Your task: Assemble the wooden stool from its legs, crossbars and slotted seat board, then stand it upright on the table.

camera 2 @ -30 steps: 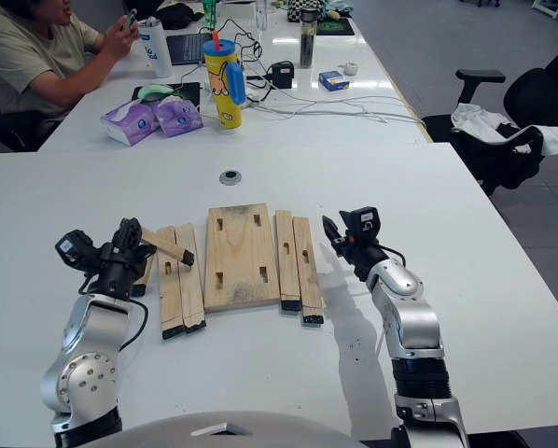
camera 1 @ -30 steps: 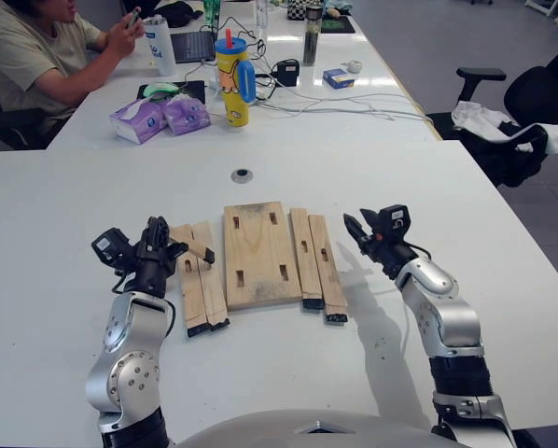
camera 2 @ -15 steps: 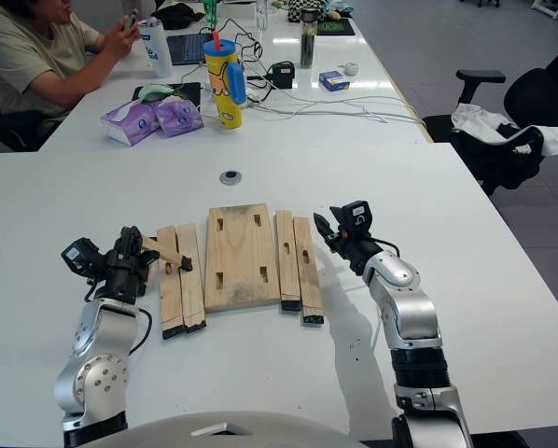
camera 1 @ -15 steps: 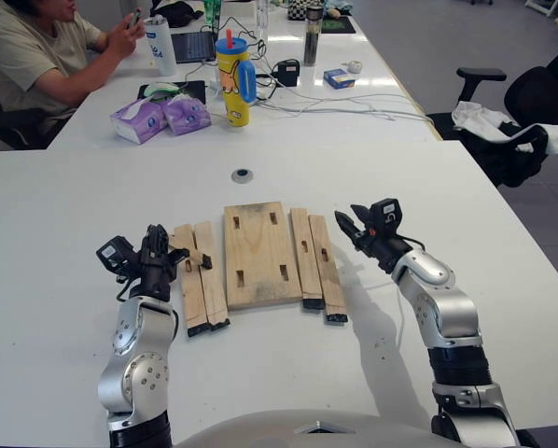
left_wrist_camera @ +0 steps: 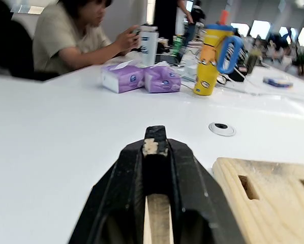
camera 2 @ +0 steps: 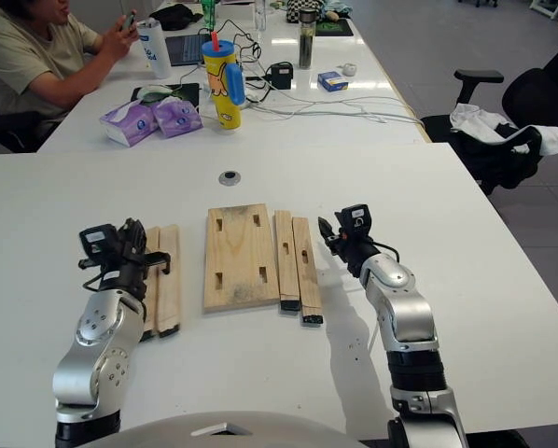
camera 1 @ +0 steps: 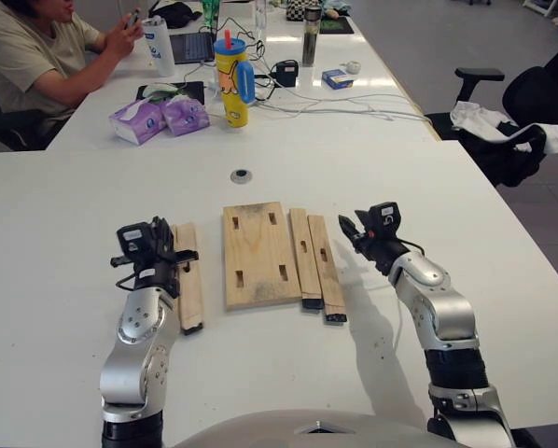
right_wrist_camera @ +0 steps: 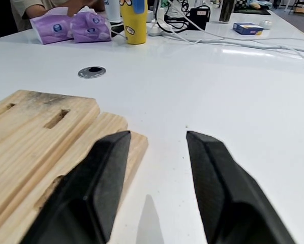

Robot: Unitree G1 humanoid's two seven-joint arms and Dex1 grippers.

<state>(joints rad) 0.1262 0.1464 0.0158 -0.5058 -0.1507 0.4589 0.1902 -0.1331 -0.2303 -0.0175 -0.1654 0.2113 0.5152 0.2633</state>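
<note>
The slotted seat board (camera 1: 258, 254) lies flat mid-table. Two wooden legs (camera 1: 314, 263) with black ends lie side by side along its right edge. Two more legs lie to its left, a gap apart. My left gripper (camera 1: 163, 250) hovers just left of those legs, shut on a thin wooden bar (left_wrist_camera: 157, 218) with a black tip; the bar (camera 2: 150, 289) runs parallel to the legs under my arm. My right gripper (camera 1: 355, 230) hovers open at the far end of the rightmost leg (right_wrist_camera: 65, 203), with nothing between its fingers (right_wrist_camera: 213, 173).
A cable grommet (camera 1: 242, 175) sits in the table behind the board. On the far table stand a yellow cup (camera 1: 232, 79), purple tissue packs (camera 1: 162, 117) and cables. A black office chair (camera 1: 512, 140) is off the right edge. Bare table surrounds the parts.
My left gripper has swung the bar from pointing across the left legs to lying parallel with them; the left pieces now sit farther from the board. The right gripper shifted slightly.
</note>
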